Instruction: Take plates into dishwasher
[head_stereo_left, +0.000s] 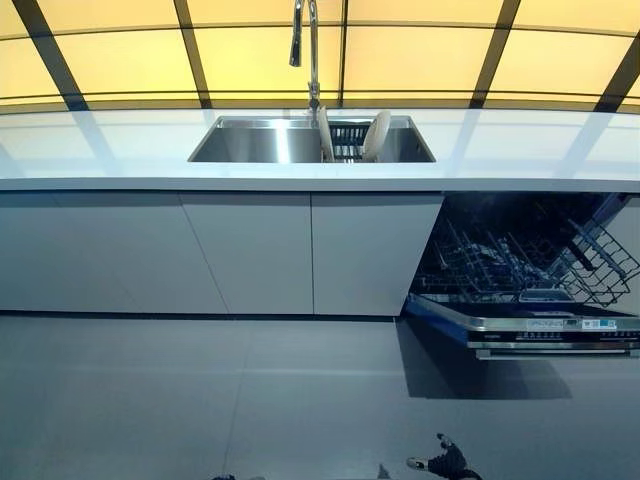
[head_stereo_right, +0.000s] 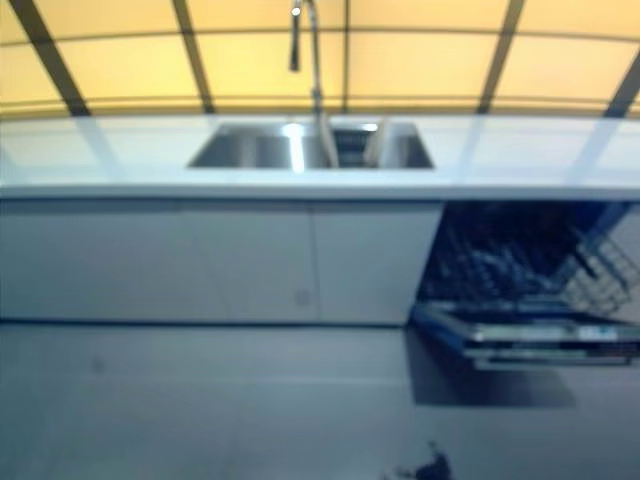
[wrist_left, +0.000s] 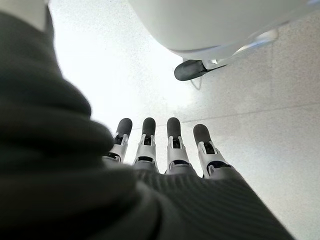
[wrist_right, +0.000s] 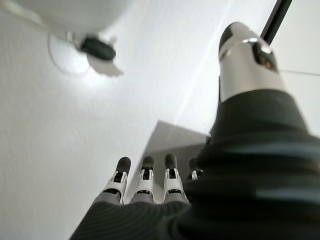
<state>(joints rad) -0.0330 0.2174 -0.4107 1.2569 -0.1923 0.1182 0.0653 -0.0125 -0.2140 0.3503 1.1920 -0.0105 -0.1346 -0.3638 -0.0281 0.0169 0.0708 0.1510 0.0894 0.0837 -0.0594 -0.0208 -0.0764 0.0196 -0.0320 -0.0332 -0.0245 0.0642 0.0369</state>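
Nothing readable is showing anywhere; the small labels on the open dishwasher door are too small to make out.

Each robot hand wears a dark ribbed cover over its back and wrist; the left robot hand and right robot hand show silver fingers with white segments and rounded dark tips.

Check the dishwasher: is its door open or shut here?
Open. The dishwasher door is folded down toward the floor, and the wire rack inside the dark cavity is exposed, right of the sink.
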